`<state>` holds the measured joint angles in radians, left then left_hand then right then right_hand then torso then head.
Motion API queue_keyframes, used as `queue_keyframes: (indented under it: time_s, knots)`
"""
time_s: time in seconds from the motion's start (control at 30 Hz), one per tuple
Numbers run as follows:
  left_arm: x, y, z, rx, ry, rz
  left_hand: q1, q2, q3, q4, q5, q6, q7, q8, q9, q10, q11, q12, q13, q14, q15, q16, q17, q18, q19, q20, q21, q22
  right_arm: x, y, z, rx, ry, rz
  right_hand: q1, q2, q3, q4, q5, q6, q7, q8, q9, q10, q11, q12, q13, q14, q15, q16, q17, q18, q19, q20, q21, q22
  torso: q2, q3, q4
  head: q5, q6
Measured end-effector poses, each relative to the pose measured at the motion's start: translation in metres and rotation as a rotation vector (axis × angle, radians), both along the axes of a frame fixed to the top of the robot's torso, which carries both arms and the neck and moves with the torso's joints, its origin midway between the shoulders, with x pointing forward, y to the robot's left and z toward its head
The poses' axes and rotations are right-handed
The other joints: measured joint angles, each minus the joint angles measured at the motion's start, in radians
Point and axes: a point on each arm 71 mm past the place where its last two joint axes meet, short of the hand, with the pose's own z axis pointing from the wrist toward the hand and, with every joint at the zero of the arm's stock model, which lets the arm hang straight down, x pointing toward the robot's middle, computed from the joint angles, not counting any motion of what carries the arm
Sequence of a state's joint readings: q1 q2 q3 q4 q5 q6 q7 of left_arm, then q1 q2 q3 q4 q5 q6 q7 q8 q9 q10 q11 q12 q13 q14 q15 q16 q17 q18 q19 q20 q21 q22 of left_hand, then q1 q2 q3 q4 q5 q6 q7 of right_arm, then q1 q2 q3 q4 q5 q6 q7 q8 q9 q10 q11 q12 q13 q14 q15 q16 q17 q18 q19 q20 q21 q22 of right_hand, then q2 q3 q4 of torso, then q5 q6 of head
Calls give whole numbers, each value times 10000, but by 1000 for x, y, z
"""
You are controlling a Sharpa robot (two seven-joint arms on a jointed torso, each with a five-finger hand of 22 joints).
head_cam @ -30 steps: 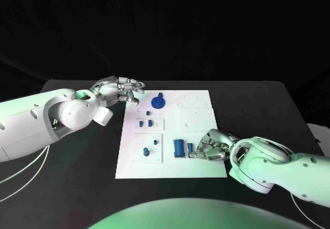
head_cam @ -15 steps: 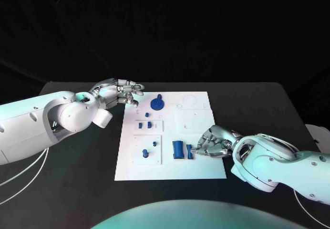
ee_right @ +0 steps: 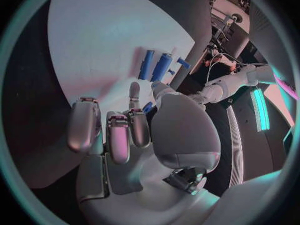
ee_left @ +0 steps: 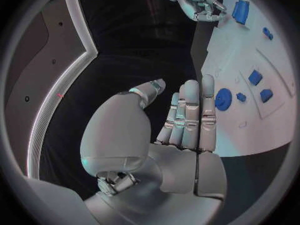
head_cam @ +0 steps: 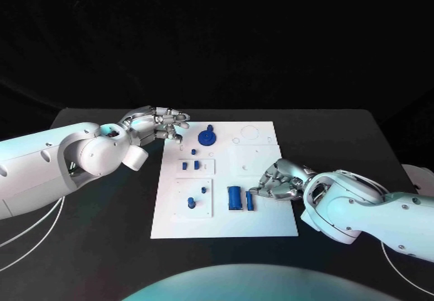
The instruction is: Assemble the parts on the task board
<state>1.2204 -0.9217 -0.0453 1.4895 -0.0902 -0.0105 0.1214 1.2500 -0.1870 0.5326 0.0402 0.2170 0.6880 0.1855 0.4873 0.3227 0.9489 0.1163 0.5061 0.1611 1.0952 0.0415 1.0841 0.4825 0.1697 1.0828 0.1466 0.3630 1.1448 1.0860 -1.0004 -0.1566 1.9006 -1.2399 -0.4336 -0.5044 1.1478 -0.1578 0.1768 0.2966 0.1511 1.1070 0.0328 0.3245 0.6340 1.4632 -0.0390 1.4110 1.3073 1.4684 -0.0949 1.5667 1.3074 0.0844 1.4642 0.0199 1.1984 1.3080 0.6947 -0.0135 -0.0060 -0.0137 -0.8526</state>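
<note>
Right hand (head_cam: 282,182): curling beside the narrow blue part (head_cam: 249,199) at lower centre of the task board (head_cam: 262,219); grasp undeterminable.
Left hand (head_cam: 155,121): hovering open, upper left.
Technique: keep part aligned while seating.

Over the past second the right robot hand (head_cam: 278,182) has edged up along the task board (head_cam: 267,219), its fingers drawing back from the two blue cylinders (head_cam: 239,198), which now lie just beside its fingertips. The slimmer cylinder has stayed in its place on the board. The left robot hand (head_cam: 155,123) has stayed almost still by the board's corner.
</note>
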Motion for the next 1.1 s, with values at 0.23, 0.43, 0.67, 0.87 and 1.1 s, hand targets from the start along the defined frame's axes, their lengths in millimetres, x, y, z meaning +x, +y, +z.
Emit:
queue_keyframes:
  time_s: [0.23, 0.43, 0.67, 0.87, 1.1]
  knots:
    - [0, 0, 0, 0, 4, -1, 0, 0, 0, 0, 0, 0, 0, 0, 0, 0, 0, 0, 0, 0, 0, 0, 0, 0, 0, 0, 0, 0, 2, 4, -5, -147, 137, 151, 20, -20, 0, 0, 0, 0, 0, 0, -1, 0, 0, 0, 6, 0, 0, 0, 0, 0, 0, 0, -38, -1, 2, -1, 4, 31, -46]
    - [0, 0, 0, 1, 6, -1, 0, 0, 0, -1, 0, 0, 0, 0, 0, 0, 0, 0, 1, 0, 0, 0, 0, 0, 0, 0, 0, 1, 1, 7, -9, -328, 252, 347, 106, -29, 0, 0, 0, 0, 0, 1, 10, 0, 0, 0, 8, 0, 0, 0, 0, -1, 0, 0, -38, -2, -5, -5, -8, 47, -77]
    - [0, 0, 0, -1, 7, -6, 0, 0, 0, -1, 0, 0, 0, 0, 0, 0, 0, 0, 1, 0, 0, 0, 0, 0, -1, 0, 0, 1, 1, 9, -13, -622, 277, 498, 240, -56, 2, -2, -1, 0, 0, 1, 11, 0, 0, 0, 7, 0, 0, 0, 0, -1, 0, 0, -38, -2, -11, -4, -12, 51, -80]
    - [0, 0, 0, 1, 8, -3, 0, 0, 0, -1, 0, 0, 0, 0, 0, 0, 0, 0, 1, 0, 0, 0, 0, 0, 0, 0, 0, 1, 1, 10, -15, -811, 242, 590, 297, -33, 30, -30, -1, 0, 0, 3, 42, 0, 0, 0, 7, 0, 0, 0, 0, -1, 0, 0, -38, -3, -11, -4, -13, 54, -88]
    - [0, 1, 0, 4, 11, 2, 0, 0, 0, -1, 0, 0, 0, -1, 0, 0, 0, 0, 2, 0, 0, 0, 0, 1, 0, 0, 0, 2, -2, 10, -14, -871, 141, 649, 317, -54, 30, -30, -1, 0, 0, 3, 37, 0, 0, -1, 6, 0, 0, 0, 0, -1, 0, 0, -38, -4, -11, -2, -14, 48, -82]
